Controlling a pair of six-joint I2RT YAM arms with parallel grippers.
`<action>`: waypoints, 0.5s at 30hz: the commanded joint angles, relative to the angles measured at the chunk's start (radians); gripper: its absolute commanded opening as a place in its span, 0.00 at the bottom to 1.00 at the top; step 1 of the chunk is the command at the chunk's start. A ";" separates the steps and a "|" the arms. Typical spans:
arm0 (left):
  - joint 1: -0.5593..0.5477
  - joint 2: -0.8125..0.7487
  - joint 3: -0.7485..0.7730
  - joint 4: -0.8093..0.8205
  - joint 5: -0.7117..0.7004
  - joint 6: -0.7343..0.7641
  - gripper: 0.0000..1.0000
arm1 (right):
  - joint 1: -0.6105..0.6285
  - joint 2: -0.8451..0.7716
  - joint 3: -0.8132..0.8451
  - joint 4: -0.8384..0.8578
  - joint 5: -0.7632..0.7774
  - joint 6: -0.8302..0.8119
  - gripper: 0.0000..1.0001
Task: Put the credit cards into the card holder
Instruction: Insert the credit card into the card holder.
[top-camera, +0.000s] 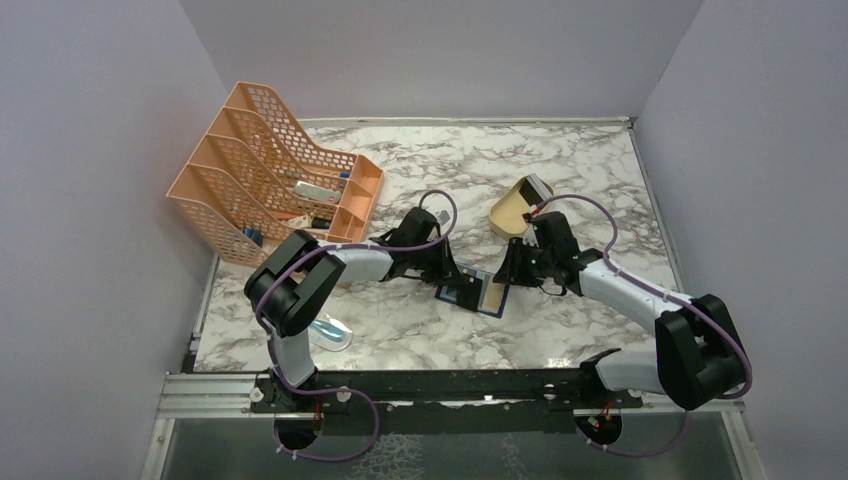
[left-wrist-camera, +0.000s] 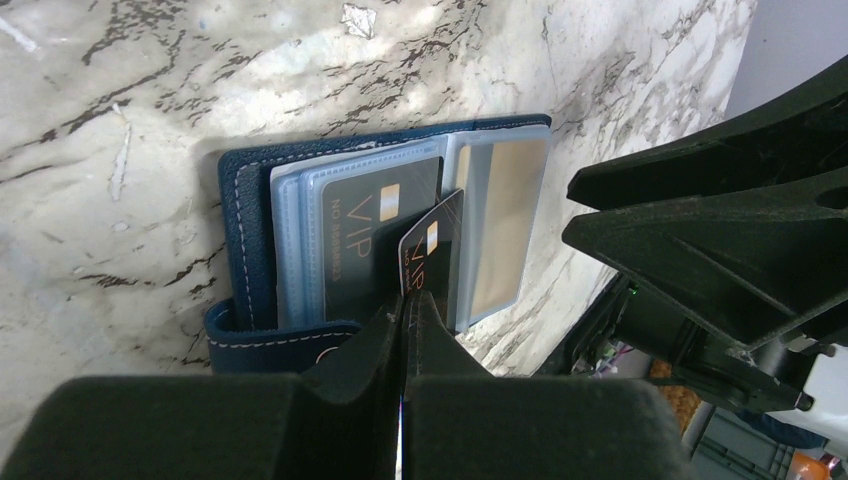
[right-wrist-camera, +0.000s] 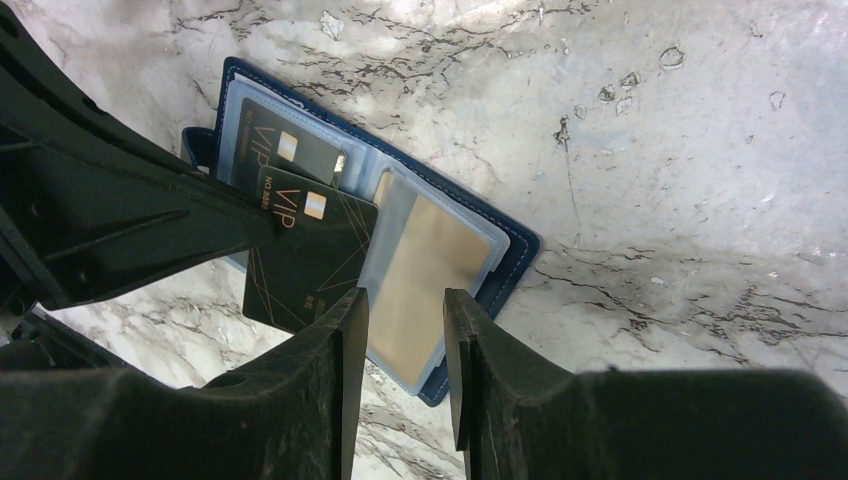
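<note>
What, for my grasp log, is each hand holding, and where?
The left hand pinches the dark grey rectangular plastic VIP card by its edge beside the lettering; the right hand holds nothing.

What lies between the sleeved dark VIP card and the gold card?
A second dark VIP card, pinched by the left gripper; the left wrist view shows it.

The card holder (right-wrist-camera: 522, 248) lies open on the marble tabletop (right-wrist-camera: 650, 150). One of its clear pockets holds a dark VIP card (right-wrist-camera: 290, 145). A second dark VIP card (right-wrist-camera: 310, 260) lies tilted across that pocket's lower edge, with the left gripper (right-wrist-camera: 272, 222) at its corner. The holder's other sleeve holds a gold card (right-wrist-camera: 420, 255). The right gripper (right-wrist-camera: 405, 298) hangs over that sleeve's far end, fingers parted and clasping nothing.
</note>
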 joint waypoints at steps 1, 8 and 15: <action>0.001 -0.037 0.046 -0.138 -0.086 0.062 0.00 | 0.010 0.022 -0.018 -0.024 0.024 0.011 0.26; 0.014 -0.045 0.129 -0.223 -0.090 0.135 0.00 | 0.010 0.094 -0.025 -0.015 0.075 -0.016 0.24; 0.022 -0.022 0.151 -0.234 -0.063 0.159 0.00 | 0.010 0.158 0.005 0.013 0.110 -0.070 0.22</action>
